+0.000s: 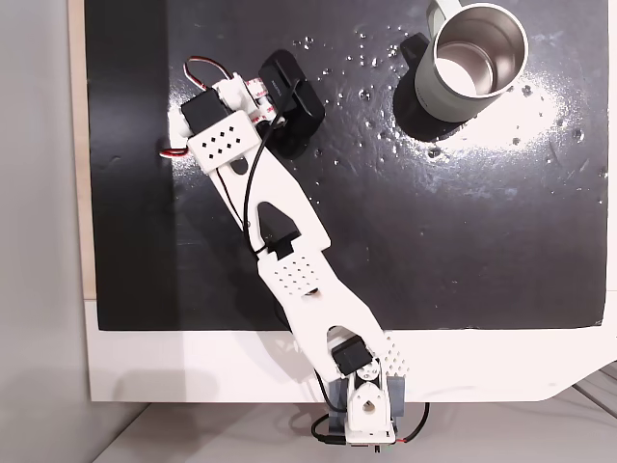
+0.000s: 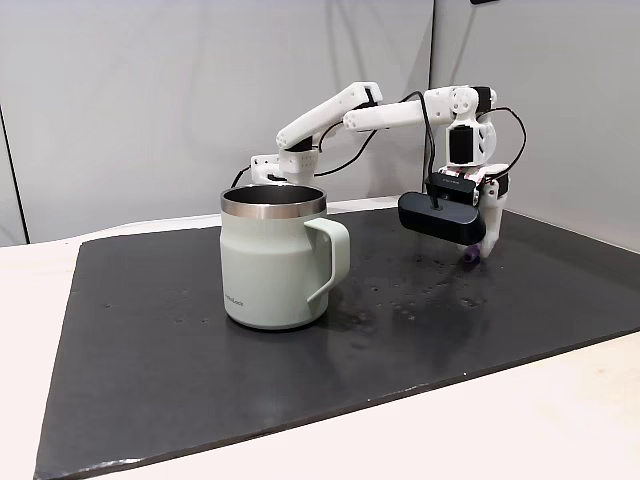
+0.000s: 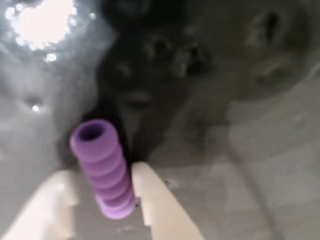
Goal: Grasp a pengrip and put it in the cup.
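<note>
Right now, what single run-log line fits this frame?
phase: grasping | jaws: closing on small purple ribbed rubber pengrip | pengrip: at black mat | grey-green steel-lined cup: upright, apart

— What is the arm's construction?
— White printed links (image 1: pixel 289 217), flat and tapering, two with panels of small holes. Black servo blocks sit at the joints.

— Cabling?
— A thin black cable (image 1: pixel 253 178) runs along the links; red-and-white leads loop at the wrist servo (image 1: pixel 202 112).

— And the end effector (image 3: pixel 102 192)?
— Two cream-white fingers (image 3: pixel 152 200), wedge-shaped in the wrist view. A black oblong camera housing (image 2: pixel 440 217) is mounted beside them.
</note>
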